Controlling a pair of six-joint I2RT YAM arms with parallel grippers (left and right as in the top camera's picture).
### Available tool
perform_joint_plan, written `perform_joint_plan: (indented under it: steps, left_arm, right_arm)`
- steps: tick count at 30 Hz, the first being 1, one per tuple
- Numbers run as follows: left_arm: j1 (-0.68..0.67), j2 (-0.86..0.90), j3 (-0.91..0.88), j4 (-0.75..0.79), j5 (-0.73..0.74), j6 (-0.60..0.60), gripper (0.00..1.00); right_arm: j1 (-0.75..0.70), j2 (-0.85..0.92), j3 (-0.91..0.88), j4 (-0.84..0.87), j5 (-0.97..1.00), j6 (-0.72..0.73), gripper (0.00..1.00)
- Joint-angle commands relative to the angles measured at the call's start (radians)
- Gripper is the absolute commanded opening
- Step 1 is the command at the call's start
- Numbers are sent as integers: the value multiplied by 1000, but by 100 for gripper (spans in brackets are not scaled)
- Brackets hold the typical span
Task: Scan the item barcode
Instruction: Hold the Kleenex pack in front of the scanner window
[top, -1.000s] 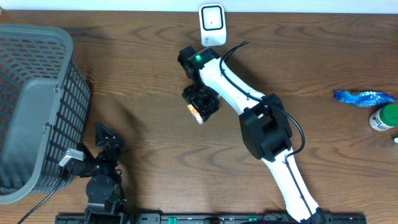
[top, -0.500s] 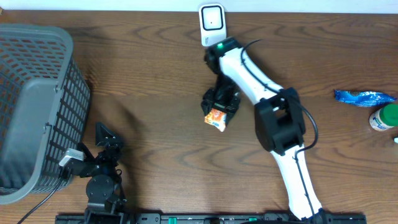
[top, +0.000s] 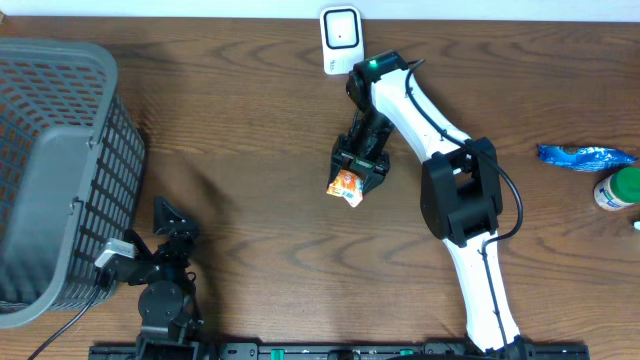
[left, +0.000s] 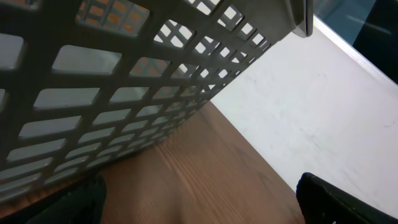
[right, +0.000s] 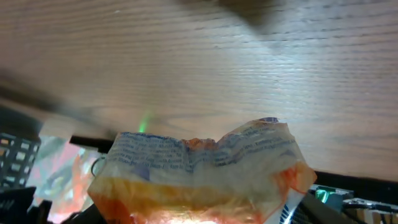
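Overhead view, left to right. A grey mesh basket (top: 50, 170) stands at the left end of the desk (top: 240, 120). Just beside it, at the near edge, the left arm is folded low. The left gripper (top: 165, 212) faces the basket wall, and the left wrist view shows its fingers (left: 68, 202) spread wide apart with nothing between them.

At centre, the right arm rises from the near edge to a black elbow. Its white forearm then runs back and to the left, ending near the white scanner (top: 340, 40) at the far edge. From there the wrist bends forward and down, so the right gripper (top: 358, 172) points toward the near side. Its fingers are clamped on an orange-and-white snack packet (top: 345, 187), which is in front of the scanner and well apart from it. In the right wrist view the packet (right: 199, 168) fills the lower frame, with wood grain behind it.

At the right edge lie a blue wrapper (top: 585, 157) and a green-capped bottle (top: 620, 188).
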Motion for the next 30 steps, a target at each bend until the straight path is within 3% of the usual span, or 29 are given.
perform_joint_plan:
  steps: [1, 7, 13, 18, 24, 30]
  left_arm:
    - [5, -3, -18, -31, -6, 6, 98]
    - [5, -3, -18, -31, -6, 6, 98]
    - [5, -3, -18, -30, -6, 6, 98]
    - [5, -3, -18, -30, -6, 6, 98]
    - [5, -3, -18, -31, -6, 6, 98]
    - [5, -3, -18, -30, -6, 6, 98]
  right_arm:
    - [5, -35, -4, -1, -36, -64, 57]
    - [11, -44, -3, -1, -18, -63, 48]
    - [15, -120, 3, 4, -9, -34, 48]
    - [16, -213, 63, 37, 161, 70, 48]
    - [19, -319, 96, 351, 447, 78, 45]
    - [34, -310, 83, 700, 734, 37, 46]
